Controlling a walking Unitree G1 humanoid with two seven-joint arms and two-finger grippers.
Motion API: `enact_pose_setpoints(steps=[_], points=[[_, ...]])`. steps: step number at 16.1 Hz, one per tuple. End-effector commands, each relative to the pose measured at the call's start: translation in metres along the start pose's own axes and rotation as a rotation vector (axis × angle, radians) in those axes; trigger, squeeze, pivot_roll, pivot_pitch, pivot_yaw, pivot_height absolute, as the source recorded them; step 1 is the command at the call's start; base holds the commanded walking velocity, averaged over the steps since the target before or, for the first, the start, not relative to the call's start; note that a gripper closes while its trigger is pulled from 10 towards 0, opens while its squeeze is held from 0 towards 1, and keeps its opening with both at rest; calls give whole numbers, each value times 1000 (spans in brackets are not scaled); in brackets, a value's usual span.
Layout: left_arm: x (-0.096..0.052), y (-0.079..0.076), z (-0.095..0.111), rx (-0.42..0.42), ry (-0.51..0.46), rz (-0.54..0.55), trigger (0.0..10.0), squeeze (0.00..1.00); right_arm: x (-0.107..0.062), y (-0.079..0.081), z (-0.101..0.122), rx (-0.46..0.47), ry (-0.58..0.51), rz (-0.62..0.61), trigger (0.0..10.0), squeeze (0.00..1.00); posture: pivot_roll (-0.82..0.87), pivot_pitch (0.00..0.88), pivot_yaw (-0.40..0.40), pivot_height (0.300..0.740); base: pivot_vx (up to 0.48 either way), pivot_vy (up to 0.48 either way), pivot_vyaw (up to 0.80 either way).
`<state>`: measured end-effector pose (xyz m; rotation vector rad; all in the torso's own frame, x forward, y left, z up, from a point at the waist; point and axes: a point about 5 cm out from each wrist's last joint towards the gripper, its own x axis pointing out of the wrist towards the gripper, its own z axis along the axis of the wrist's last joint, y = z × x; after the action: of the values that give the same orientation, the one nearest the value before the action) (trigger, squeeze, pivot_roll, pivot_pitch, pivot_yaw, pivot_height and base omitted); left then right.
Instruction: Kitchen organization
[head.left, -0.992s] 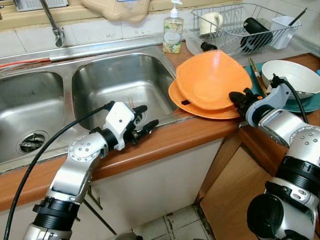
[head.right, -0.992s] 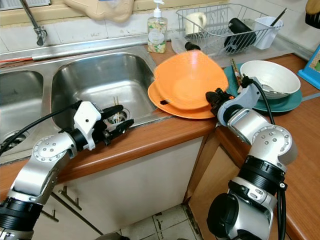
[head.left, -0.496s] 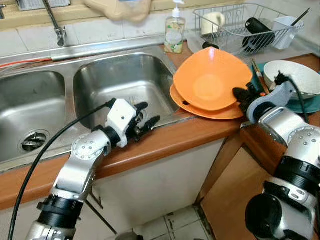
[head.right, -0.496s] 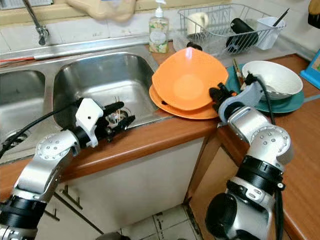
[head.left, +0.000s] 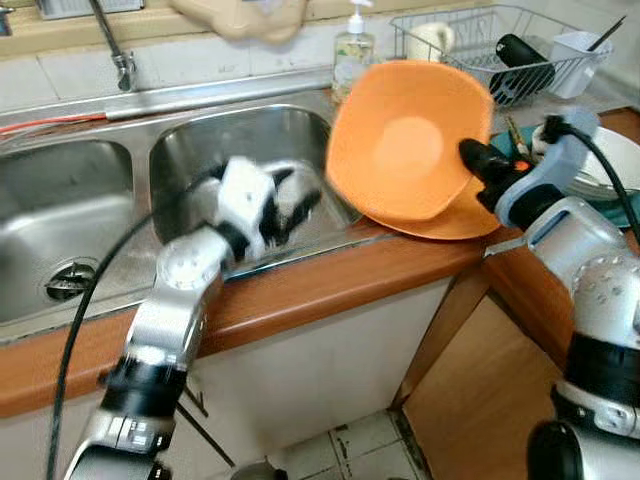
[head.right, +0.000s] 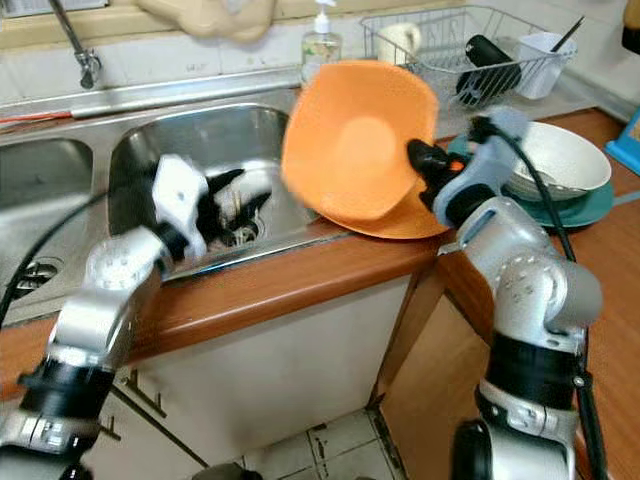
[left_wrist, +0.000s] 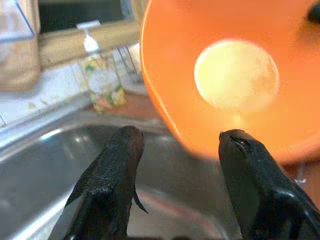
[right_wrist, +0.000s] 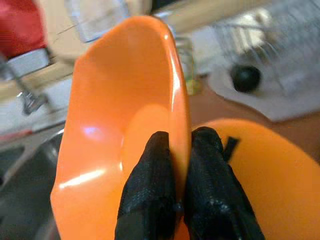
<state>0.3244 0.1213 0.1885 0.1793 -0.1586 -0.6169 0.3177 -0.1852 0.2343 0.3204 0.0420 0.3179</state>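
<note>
Right wrist view gives us the clearest grip: our right pincer (right_wrist: 175, 165) pinches the rim of the upper orange plate (head.left: 400, 140), one finger on each face. That plate is tipped up on edge, its hollow facing the sink (head.left: 200, 150), above a second orange plate (head.left: 455, 215) lying flat on the counter (head.left: 330, 285). Behind them the wire dish rack (head.left: 480, 45) holds a cream mug (head.left: 430, 40), a black cup (head.left: 520, 55) and a white holder (head.left: 575, 50). A white bowl (head.right: 555, 155) sits on a teal plate (head.right: 580, 210). Our right arm reaches in bent at the elbow. Our left pincer (left_wrist: 177, 145), fingers spread, hovers blurred over the right basin, near the soap bottle (left_wrist: 102, 80).
</note>
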Motion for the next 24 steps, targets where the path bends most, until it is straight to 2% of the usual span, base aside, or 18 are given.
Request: enact_pose_setpoints(steps=[1, 2, 4, 7, 11, 12, 13, 14, 15, 21, 24], points=[[0, 4, -1, -21, 0, 22, 10000, 0, -3, 7, 12, -65, -67, 43, 0, 0, -176, 0, 37, 740, 0, 0, 0], [3, 9, 1, -60, -22, 53, 10000, 0, -7, 13, 14, -127, -71, 91, 0, 0, -185, 0, 49, 740, 0, 0, 0], [5, 11, 2, -80, -30, 59, 10000, 0, -9, 18, 13, -145, -78, 129, 0, 0, -188, 0, 50, 740, 0, 0, 0], [10, 15, -3, -109, -18, 86, 10000, 0, -15, 37, 11, -145, -96, 270, 0, 0, -195, 0, 58, 740, 0, 0, 0], [15, 13, -5, -197, -28, 81, 10000, 0, -20, 47, 6, -133, -94, 352, 0, 0, -203, 0, 61, 740, 0, 0, 0], [15, 13, -8, -205, -17, 86, 9608, 0, -20, 46, 6, -129, -99, 347, 0, 0, -204, 0, 61, 740, 0, 0, 0], [15, 14, -9, -216, -18, 99, 3804, 0, -20, 46, 5, -126, -101, 338, 0, 0, -205, 0, 58, 740, 0, 0, 0], [15, 14, -10, -220, -21, 103, 1020, 0, -20, 45, 5, -125, -101, 335, 0, 0, -204, 0, 58, 740, 0, 0, 0], [14, 15, -10, -232, -30, 110, 0, 0, -19, 45, 5, -123, -101, 327, 0, 0, -202, 0, 53, 740, 0, 0, 0], [8, 11, -12, -288, -48, 82, 0, 0, -14, 43, 2, -120, -90, 301, 0, 0, -194, 0, 39, 740, 0, 0, 0], [2, 6, -12, -361, -60, 14, 0, 0, -13, 43, 1, -114, -85, 301, 0, 0, -193, 0, 34, 740, 0, 0, 0]])
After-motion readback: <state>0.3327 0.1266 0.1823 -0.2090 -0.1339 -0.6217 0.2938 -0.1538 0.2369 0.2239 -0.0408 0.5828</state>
